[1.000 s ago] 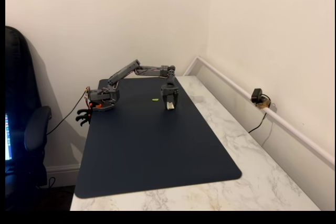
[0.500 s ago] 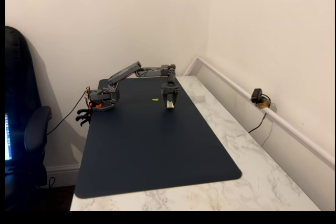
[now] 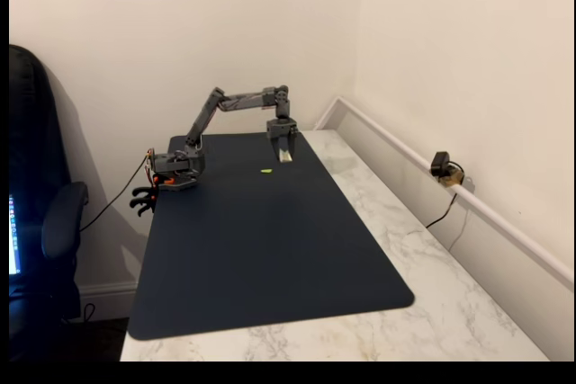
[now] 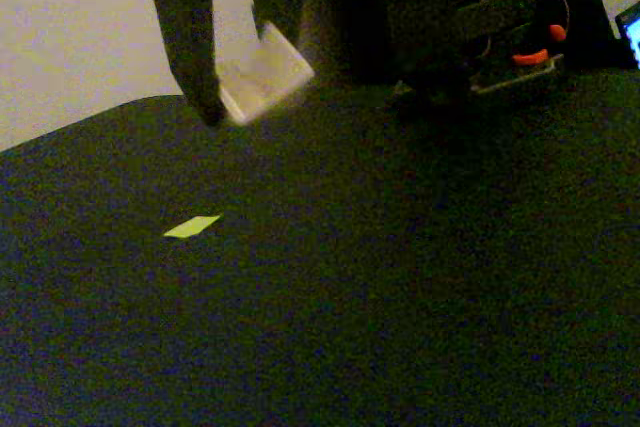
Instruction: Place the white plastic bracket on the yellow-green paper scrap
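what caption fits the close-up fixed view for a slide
Gripper holds the white plastic bracket above the dark mat, yellow-green paper scrap lying below.

Bare mat (image 3: 270, 249) surrounds the yellow-green paper scrap (image 4: 191, 227) (bracket-laden fingers (image 4: 205, 97) overhead).

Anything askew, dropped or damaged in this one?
Nothing dropped or damaged. The white bracket sits tilted in the claw, held above the dark mat. The yellow-green scrap lies flat on the mat, bare.
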Robot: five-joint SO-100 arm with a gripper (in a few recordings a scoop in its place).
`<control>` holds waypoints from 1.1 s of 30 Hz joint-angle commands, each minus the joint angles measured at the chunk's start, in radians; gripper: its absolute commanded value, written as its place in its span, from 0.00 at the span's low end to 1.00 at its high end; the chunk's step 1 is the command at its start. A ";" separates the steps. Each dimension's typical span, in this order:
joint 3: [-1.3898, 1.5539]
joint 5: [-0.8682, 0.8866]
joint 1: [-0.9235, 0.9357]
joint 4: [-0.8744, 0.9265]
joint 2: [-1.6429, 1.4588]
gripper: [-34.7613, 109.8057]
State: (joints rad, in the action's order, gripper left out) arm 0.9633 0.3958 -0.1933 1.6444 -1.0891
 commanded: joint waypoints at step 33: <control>0.640 0.038 0.339 -0.446 -0.279 0.24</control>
State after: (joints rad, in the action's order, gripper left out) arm 1.5984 0.4142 0.1150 1.2118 -1.3422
